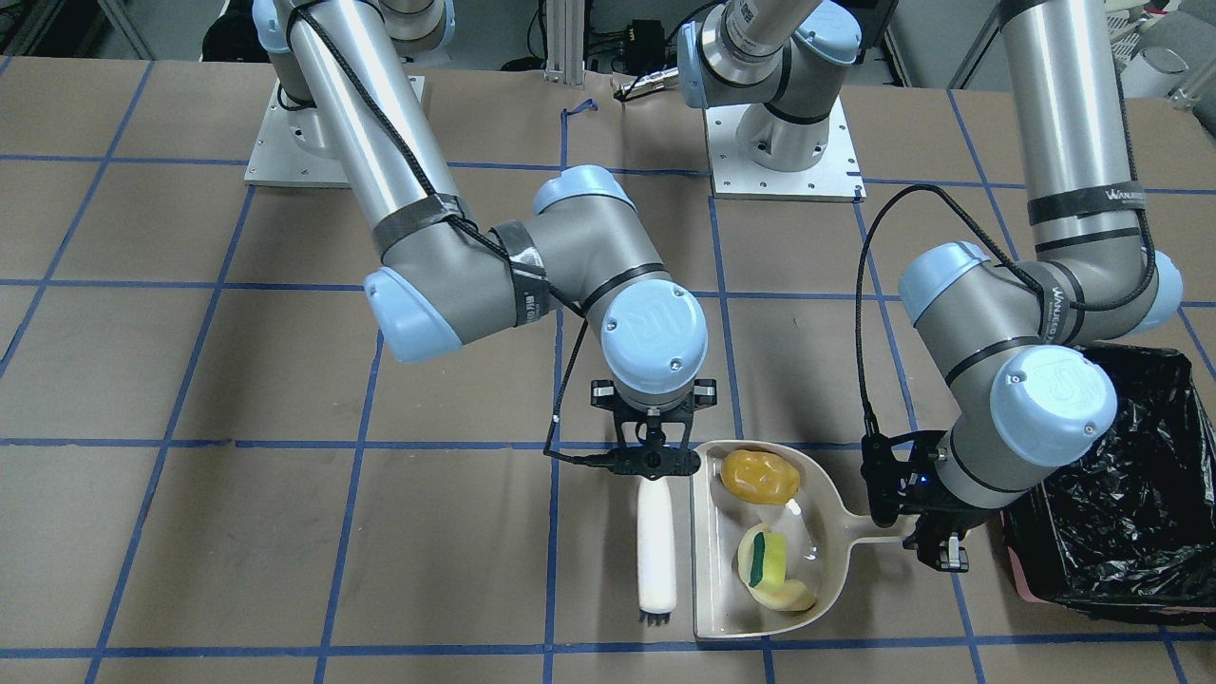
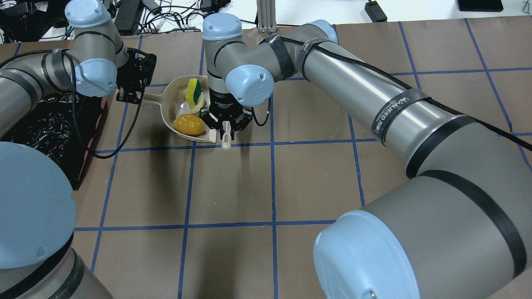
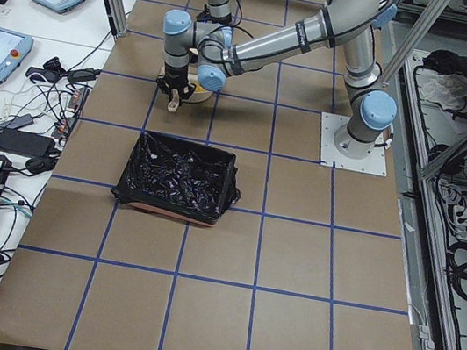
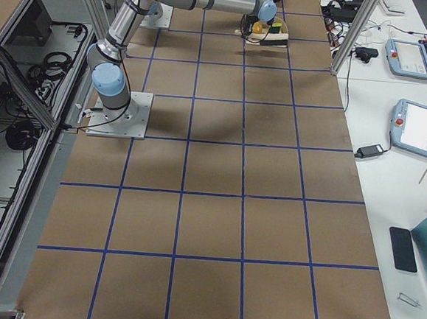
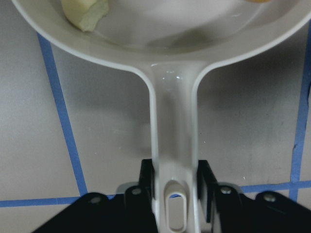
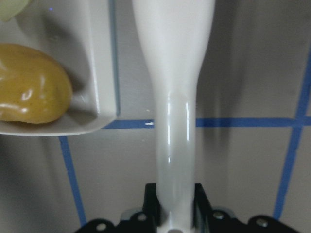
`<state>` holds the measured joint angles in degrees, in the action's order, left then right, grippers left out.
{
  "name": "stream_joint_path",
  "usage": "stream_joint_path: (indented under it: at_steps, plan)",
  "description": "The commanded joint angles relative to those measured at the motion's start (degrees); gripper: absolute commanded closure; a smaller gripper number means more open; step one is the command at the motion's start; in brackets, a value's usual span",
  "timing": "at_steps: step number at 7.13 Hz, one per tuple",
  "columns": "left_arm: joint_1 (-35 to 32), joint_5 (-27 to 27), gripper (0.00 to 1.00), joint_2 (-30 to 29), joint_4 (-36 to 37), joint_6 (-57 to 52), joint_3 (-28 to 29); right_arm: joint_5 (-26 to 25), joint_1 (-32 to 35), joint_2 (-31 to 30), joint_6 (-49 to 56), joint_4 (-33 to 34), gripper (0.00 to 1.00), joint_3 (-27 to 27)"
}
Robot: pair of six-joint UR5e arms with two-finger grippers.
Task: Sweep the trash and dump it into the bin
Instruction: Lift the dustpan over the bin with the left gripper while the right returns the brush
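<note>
Table (image 1: 142,361): brown paper, blue tape grid. Bin (image 1: 1130,494) is at the robot-left end, near the pan's handle. The front view crops it to crinkly black liner plus a pinkish edge at the base, while the left side view (image 3: 180,175) shows the whole rectangle. Beige dustpan (image 1: 717,579) lies flat, handle toward the bin, straight open edge facing the brush (image 1: 656,546). Brush is white-handled with short dark bristles at the operator end, parallel to that edge and just beside it; can't tell if it touches the table. All the trash is in the pan. Glossy brown-yellow lump (image 1: 758,477) is at the robot end, and only the right wrist cam (image 6: 29,92) shows it sitting tight in the pan's corner. Yellow sponge (image 1: 769,560) with its green side rests on the pale cream foam scrap (image 1: 788,597), and overhead shows it propped up on edge (image 2: 193,91). Right side view: all of it far off and tiny. Right gripper (image 1: 655,463) points straight down, jaws clamped on the brush handle's end (image 6: 175,204). Left gripper (image 1: 926,541) comes in from the bin side, jaws closed on the dustpan handle's tip at the hanging slot (image 5: 176,189).
</note>
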<state>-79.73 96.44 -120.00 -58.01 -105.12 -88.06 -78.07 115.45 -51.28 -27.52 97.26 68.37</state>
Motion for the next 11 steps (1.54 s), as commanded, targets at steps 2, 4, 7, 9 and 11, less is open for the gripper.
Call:
stream_joint_path:
  at_steps: [2, 4, 7, 9, 11]
  plan:
    - [1.1, -3.9, 1.00, 0.4, -0.1, -0.4, 0.0, -5.7, -11.8, -9.4, 6.7, -6.0, 1.00, 5.1]
    - [1.8, -4.3, 1.00, 0.7, -0.3, -0.4, 0.1, -9.2, -20.4, -15.1, 17.3, -5.5, 1.00, 11.3]
    - [4.3, -6.6, 1.00, 2.0, -1.7, -0.4, 0.5, -11.2, -32.0, -18.3, 29.5, -6.2, 1.00, 16.0]
    - [8.6, -8.1, 1.00, 3.9, -5.4, -2.9, 1.0, -11.6, -39.5, -18.8, 39.8, -6.0, 1.00, 18.8]
    - [13.4, -9.9, 1.00, 4.9, -12.5, -4.3, 5.1, -13.7, -43.3, -18.1, 45.6, -5.5, 1.00, 18.9]
